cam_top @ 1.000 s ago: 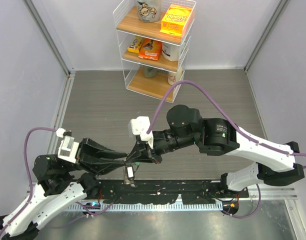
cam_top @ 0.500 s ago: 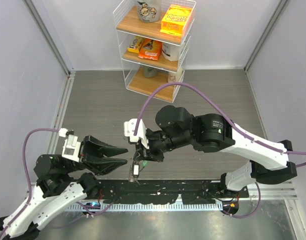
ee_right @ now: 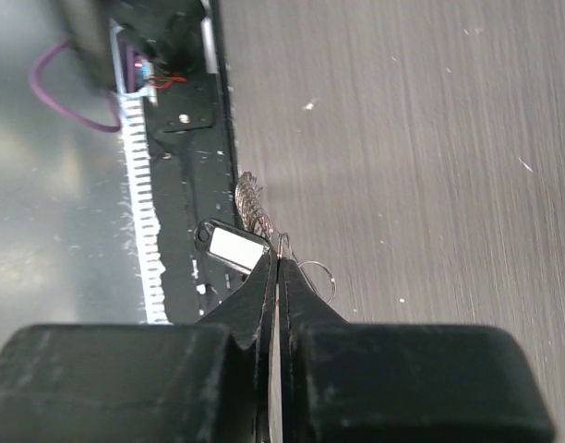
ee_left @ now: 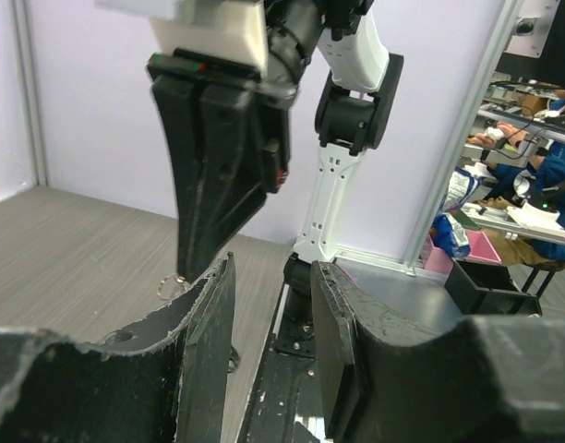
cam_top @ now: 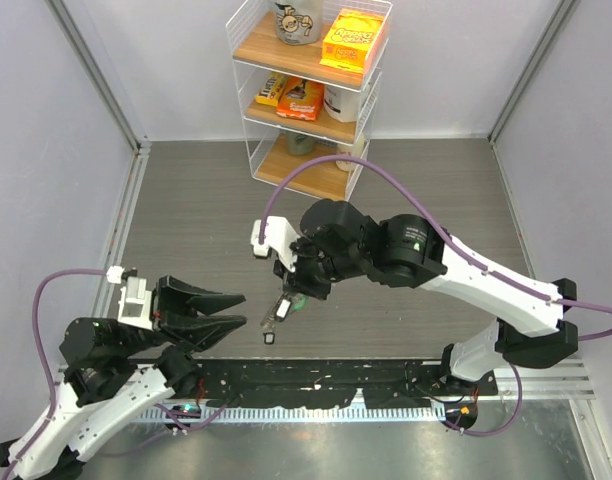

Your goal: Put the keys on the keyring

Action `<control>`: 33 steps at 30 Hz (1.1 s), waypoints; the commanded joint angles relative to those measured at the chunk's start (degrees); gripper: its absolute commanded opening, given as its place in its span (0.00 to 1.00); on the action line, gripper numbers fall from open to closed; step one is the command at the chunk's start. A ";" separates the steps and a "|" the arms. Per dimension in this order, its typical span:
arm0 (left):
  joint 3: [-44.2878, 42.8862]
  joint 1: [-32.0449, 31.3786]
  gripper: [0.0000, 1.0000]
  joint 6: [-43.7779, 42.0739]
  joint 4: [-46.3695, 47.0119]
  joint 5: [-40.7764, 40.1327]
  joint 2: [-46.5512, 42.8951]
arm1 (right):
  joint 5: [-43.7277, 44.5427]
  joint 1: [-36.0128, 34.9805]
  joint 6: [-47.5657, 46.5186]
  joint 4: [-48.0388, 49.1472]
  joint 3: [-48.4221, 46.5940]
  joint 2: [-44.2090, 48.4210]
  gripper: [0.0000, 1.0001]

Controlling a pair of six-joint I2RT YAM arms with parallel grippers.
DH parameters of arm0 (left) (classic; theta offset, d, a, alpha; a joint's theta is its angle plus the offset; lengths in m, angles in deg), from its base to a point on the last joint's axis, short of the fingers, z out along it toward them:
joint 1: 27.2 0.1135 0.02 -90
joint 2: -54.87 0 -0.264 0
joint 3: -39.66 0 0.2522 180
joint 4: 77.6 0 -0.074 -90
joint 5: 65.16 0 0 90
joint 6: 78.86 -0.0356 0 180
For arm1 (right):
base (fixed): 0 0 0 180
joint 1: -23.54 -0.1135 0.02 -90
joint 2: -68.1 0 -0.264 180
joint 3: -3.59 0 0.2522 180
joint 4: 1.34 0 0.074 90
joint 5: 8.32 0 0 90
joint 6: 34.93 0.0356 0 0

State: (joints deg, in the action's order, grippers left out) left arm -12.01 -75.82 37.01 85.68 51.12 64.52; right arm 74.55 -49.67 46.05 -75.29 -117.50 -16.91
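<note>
Top: the right pincer (cam_top: 286,298) dangles the keyring (cam_top: 271,328) near the table's (cam_top: 186,220) front edge, just beside the left pincer (cam_top: 242,308). Left wrist: its jaws stand apart, empty. Right wrist: clenched on the keyring, which wants steadying while the left draws back slowly.

at twelve o'clock a white wire rack (cam_top: 248,100) holds an orange box (cam_top: 352,40) beside a mug (cam_top: 296,20), snack packs (cam_top: 300,98) below; black rail (cam_top: 326,378) at six.

Shiny metal keyring (ee_right: 251,205), matt black right pincer (ee_right: 277,265)
</note>
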 commanded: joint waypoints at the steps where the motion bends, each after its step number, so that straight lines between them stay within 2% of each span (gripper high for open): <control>1: -0.24 -0.07 0.44 -1.79 -2.40 -3.16 -1.83 | 1.69 4.99 1.89 6.11 5.18 2.48 0.05; 7: 1.17 0.02 0.45 -1.96 -2.75 -4.57 -3.50 | 2.47 10.01 3.65 15.16 11.69 2.84 0.05; 11: 1.61 0.02 0.44 -1.61 -2.66 -4.49 -3.85 | 2.39 13.97 4.97 20.63 13.29 -0.05 0.05; 20: 1.88 0.02 0.44 -1.52 -3.28 -6.07 -4.81 | 5.03 19.15 4.63 42.40 16.27 -7.71 0.05; 25: 1.96 0.02 0.44 -1.52 -3.98 -6.86 -5.87 | 3.01 20.47 1.29 48.57 18.46 -12.37 0.05; 28: 1.96 0.02 0.44 -1.61 -4.60 -7.30 -6.22 | 0.81 21.53 0.93 52.26 23.20 -13.86 0.05; 33: 2.05 -0.07 0.44 -2.05 -5.39 -7.74 -6.57 | 0.19 22.85 0.23 52.71 31.02 -13.87 0.06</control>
State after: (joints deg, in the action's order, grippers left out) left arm -9.89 -75.82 36.00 80.67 44.65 58.57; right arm 76.38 -27.59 47.67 -28.34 -90.42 -31.60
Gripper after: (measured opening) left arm 0.442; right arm 0.063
